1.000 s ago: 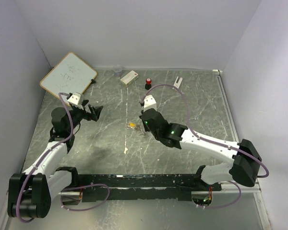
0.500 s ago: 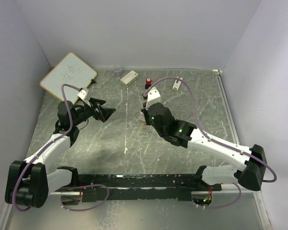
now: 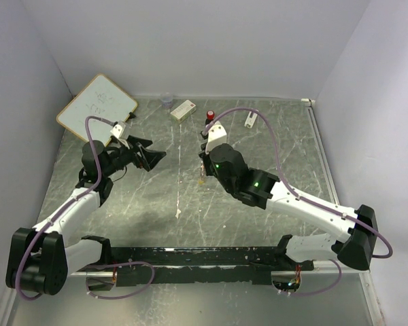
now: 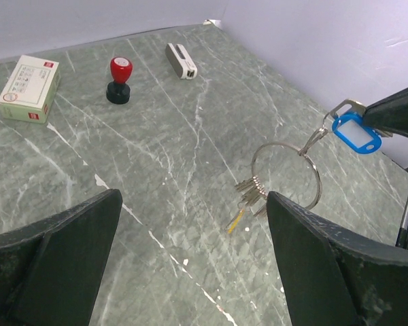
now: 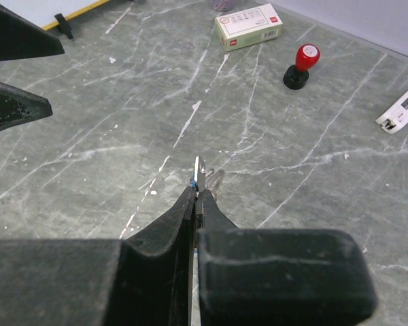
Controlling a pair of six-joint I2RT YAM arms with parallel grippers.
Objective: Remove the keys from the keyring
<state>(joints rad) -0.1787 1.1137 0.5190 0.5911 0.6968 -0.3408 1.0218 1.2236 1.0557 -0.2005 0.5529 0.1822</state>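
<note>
While the right hand [image 5: 197, 193] is clenched on a blue plastic tag [image 4: 358, 132], the thin silvery wire keyring [image 4: 317, 183] hangs from it, small keys [image 4: 250, 192] dangling over the grey marbled table [image 4: 156, 136]; the left hand [image 3: 151, 155] gapes wide nearby.

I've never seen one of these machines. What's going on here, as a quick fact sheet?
Right gripper: shut on blue plastic tag
Keyring: hangs from that tag, keys bunched on it
Left gripper: open, facing the keyring, apart from it
Table: red-capped stamp, small box at the far side
</note>
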